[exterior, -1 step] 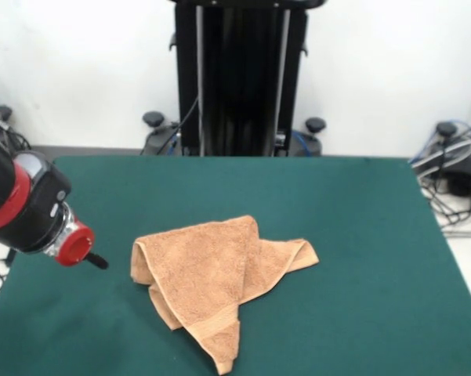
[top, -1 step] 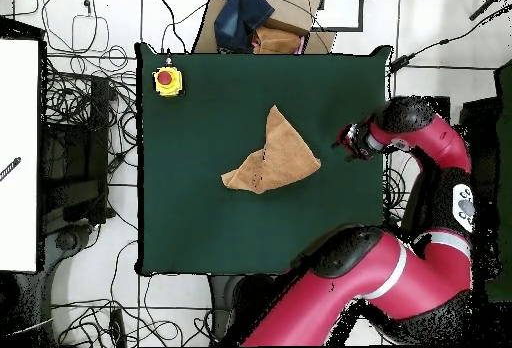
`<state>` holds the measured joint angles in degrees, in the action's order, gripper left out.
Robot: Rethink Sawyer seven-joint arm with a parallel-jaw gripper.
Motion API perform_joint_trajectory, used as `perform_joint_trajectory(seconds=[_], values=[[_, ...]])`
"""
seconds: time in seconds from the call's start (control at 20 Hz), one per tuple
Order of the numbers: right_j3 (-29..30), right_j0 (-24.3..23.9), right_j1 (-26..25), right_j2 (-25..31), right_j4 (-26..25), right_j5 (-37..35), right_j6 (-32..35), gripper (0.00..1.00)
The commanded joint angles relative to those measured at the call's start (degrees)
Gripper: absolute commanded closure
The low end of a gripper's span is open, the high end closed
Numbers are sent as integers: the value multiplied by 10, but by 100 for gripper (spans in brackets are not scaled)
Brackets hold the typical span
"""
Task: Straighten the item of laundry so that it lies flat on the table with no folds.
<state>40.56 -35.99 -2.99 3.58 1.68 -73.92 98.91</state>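
The item of laundry [exterior, -1 step: 211,282], a light orange-tan terry towel, lies crumpled near the middle of the table [exterior, -1 step: 360,235], folded over itself into a rough triangle with one corner pointing to the near edge. From overhead the towel [top, -1 step: 270,154] sits a little right of the centre of the green table [top, -1 step: 200,214]. My gripper [exterior, -1 step: 94,260] hangs at the left side in the front view, apart from the towel and just above the table's edge. Overhead, the gripper [top, -1 step: 345,142] is at the table's right edge, pointing toward the towel. Nothing shows in it.
A yellow box with a red button [top, -1 step: 167,81] stands on the table's far left corner in the overhead view. A cardboard box with dark cloth [top, -1 step: 260,19] sits beyond the far edge. Cables [top, -1 step: 80,94] cover the floor around the table.
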Motion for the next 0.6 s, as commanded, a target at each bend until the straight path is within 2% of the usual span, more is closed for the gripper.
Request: perform_joint_trajectory(seconds=[0.05, 0.25, 0.6], values=[[59, 23, -20, 73, 12, 60, -15, 0], [61, 28, -21, 74, 15, 55, -17, 0], [21, 34, -51, 85, 17, 44, -22, 0]])
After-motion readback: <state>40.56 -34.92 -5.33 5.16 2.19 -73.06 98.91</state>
